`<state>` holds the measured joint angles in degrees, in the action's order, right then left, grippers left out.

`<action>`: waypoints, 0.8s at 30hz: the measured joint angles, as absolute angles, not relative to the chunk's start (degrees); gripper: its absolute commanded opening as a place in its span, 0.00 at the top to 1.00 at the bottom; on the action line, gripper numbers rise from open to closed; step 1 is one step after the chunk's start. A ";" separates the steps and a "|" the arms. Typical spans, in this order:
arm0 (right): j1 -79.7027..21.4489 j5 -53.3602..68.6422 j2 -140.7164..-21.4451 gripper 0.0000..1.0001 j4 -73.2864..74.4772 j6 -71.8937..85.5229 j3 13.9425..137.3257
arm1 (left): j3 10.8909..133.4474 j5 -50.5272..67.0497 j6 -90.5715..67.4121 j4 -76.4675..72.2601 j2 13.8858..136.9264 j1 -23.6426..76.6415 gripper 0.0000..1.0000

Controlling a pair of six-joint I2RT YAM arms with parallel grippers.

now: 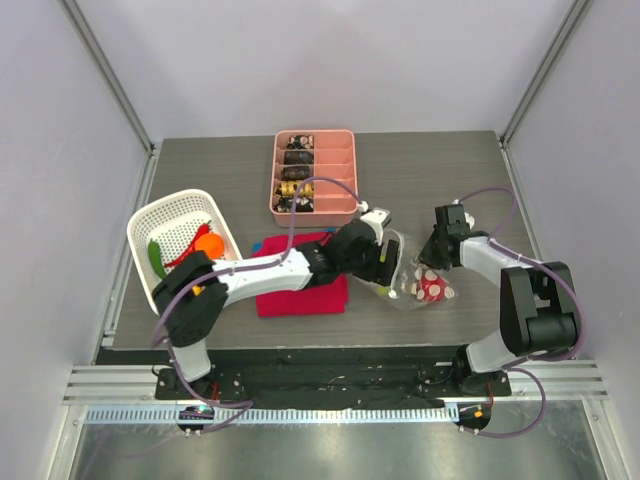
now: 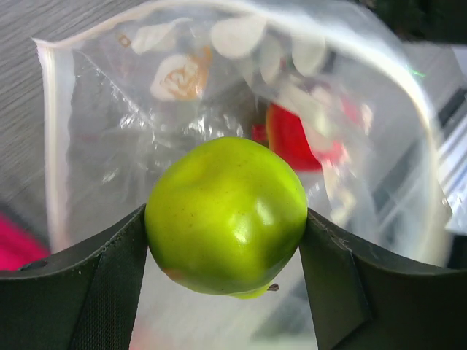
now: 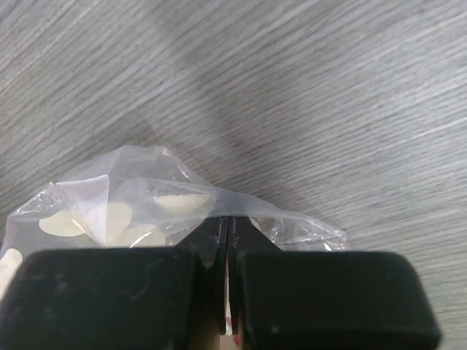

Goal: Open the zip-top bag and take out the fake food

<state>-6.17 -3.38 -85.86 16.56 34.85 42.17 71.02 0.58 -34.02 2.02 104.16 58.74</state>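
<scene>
Left wrist: green fruit (image 2: 226, 204) clamped between left gripper (image 2: 226, 226) fingers (image 2: 73, 292); right gripper (image 3: 226, 281) pinches zip-top bag (image 3: 131, 193).

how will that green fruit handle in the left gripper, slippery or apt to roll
Probably slippery: the green fruit has a glossy, shiny skin. Being round, it would likely roll if set down. The left gripper meets it only at its two sides, so it might twist out.
</scene>
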 measured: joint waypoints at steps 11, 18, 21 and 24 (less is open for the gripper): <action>-5.50 -4.64 -85.97 0.99 15.84 34.65 42.22 | 58.15 -9.54 -29.28 19.53 75.24 56.93 1.00; -5.52 -5.48 -84.51 0.94 17.45 33.28 42.19 | 53.56 -24.47 -31.90 32.34 57.28 39.11 1.00; -6.17 -5.69 -81.95 0.88 18.90 32.32 42.24 | 50.85 -29.71 -33.85 35.00 53.19 30.26 0.94; -8.78 -7.27 -78.24 0.78 21.63 30.87 43.33 | 49.89 -31.68 -36.34 37.23 52.86 22.79 0.53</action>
